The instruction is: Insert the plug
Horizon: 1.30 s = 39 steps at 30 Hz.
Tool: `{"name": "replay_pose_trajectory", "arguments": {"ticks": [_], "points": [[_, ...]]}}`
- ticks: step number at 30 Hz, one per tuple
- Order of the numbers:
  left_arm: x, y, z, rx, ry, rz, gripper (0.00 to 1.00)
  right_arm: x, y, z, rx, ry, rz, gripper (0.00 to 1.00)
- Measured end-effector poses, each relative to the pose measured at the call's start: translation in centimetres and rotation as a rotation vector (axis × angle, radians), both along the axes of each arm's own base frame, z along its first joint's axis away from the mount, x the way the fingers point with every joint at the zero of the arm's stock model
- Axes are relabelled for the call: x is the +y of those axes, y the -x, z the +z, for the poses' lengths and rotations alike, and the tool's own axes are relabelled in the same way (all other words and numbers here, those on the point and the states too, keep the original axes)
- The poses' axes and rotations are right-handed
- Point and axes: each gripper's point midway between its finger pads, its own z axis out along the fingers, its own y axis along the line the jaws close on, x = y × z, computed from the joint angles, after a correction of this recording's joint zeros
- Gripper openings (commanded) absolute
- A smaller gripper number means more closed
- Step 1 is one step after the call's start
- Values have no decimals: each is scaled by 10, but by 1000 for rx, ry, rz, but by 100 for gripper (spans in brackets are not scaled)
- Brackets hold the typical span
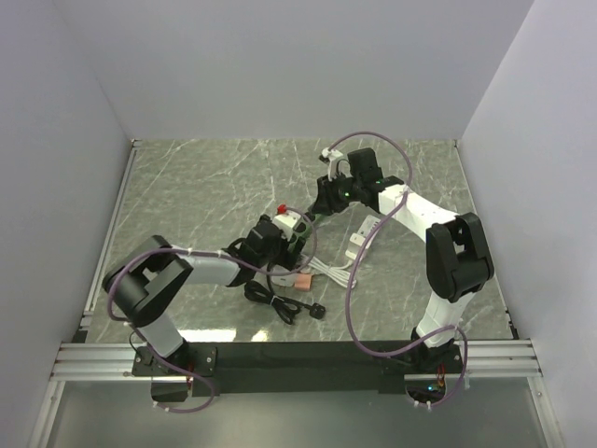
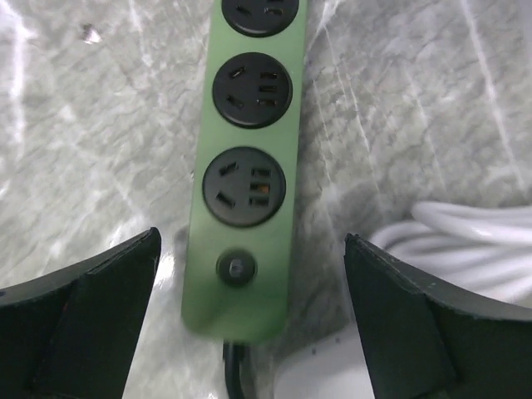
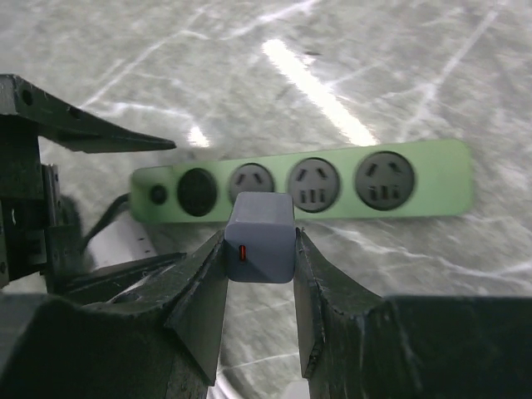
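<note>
Green power strip (image 3: pixel 307 187) lies flat on the marble worktop (image 3: pixel 374 66), its long axis crosswise ahead of the right jaws, which clamp the grey plug (image 3: pixel 260 237), while the left jaws stand wide astride its switch end.

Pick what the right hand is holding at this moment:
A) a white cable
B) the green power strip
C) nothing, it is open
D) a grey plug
D: in the right wrist view the grey plug is pinched in the right hand, while the green power strip lies beyond it, not gripped.
</note>
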Motion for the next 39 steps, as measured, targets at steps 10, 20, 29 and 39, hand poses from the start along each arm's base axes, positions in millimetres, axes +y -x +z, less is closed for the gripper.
{"name": "replay_pose_trajectory", "arguments": {"ticks": [10, 20, 29, 39], "points": [[2, 27, 80, -176, 199, -82, 99, 27, 48, 21, 36, -184, 276, 0], [-10, 72, 139, -252, 380, -295, 99, 45, 111, 58, -64, -293, 611, 0], [-21, 98, 144, -210, 439, -431, 90, 48, 163, 69, -98, -328, 878, 0], [-29, 110, 139, -159, 461, -495, 76, 41, 188, 77, -106, -376, 1023, 0]]}}
